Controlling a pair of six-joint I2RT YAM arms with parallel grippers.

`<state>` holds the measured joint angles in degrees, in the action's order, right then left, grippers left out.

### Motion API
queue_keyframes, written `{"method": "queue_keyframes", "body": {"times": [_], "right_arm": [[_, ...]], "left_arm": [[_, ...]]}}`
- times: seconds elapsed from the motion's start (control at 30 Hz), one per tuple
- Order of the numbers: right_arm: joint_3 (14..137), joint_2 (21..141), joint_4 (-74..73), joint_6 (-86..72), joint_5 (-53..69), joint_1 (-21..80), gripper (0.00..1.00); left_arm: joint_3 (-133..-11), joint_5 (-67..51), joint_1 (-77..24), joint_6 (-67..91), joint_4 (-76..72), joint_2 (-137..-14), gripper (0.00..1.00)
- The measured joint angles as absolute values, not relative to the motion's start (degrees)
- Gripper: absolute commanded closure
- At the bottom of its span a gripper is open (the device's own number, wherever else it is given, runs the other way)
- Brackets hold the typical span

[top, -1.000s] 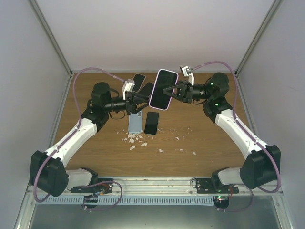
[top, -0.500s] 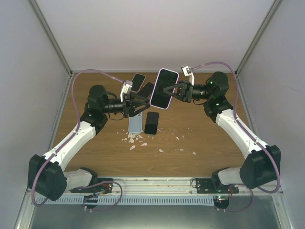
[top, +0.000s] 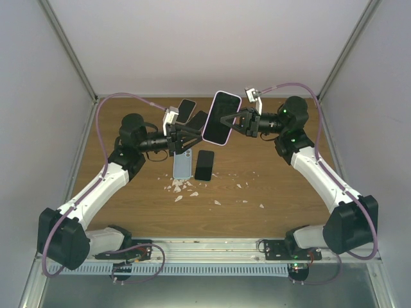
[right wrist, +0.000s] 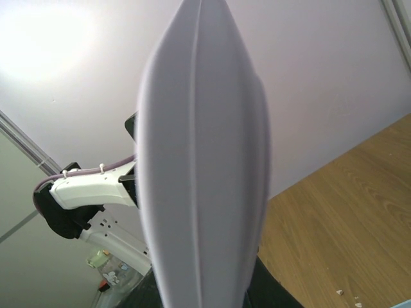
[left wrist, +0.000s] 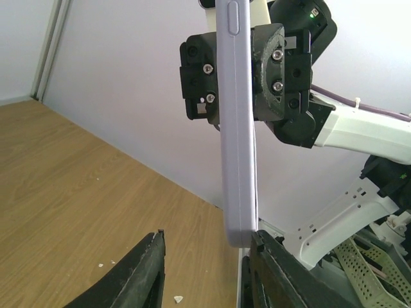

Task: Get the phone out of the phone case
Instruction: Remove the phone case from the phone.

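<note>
A phone (top: 220, 119) with a dark screen sits in a lilac phone case (top: 228, 96) and is held up in the air over the back of the table. My right gripper (top: 232, 122) is shut on its middle. In the left wrist view the case (left wrist: 236, 128) stands edge-on, clamped between the right gripper's fingers (left wrist: 276, 70). My left gripper (left wrist: 209, 236) is open around the case's lower end. One finger touches the corner and the other stands well apart from it. The middle of the right wrist view is filled by the case's edge (right wrist: 202, 179).
On the wooden table below lie a black phone (top: 204, 165) and a pale blue one (top: 182, 165). Two more dark phones (top: 187, 109) lie at the back. White crumbs (top: 183, 186) are scattered in the middle. Grey walls close in on three sides.
My left arm has raised its gripper a little around the phone's lower end, with the jaws slightly narrower. The right gripper and phone have barely moved.
</note>
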<state>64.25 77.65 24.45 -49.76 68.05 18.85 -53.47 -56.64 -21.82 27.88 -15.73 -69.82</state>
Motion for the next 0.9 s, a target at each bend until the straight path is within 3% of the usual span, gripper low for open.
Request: {"method": "queue_keyframes", "body": {"times": [0.9], "right_arm": [[64.3, 77.7, 24.3, -49.4, 67.9, 18.9, 0.99]], "left_arm": [[-53.5, -57.0, -22.0, 26.5, -15.7, -70.1, 0.6]]}}
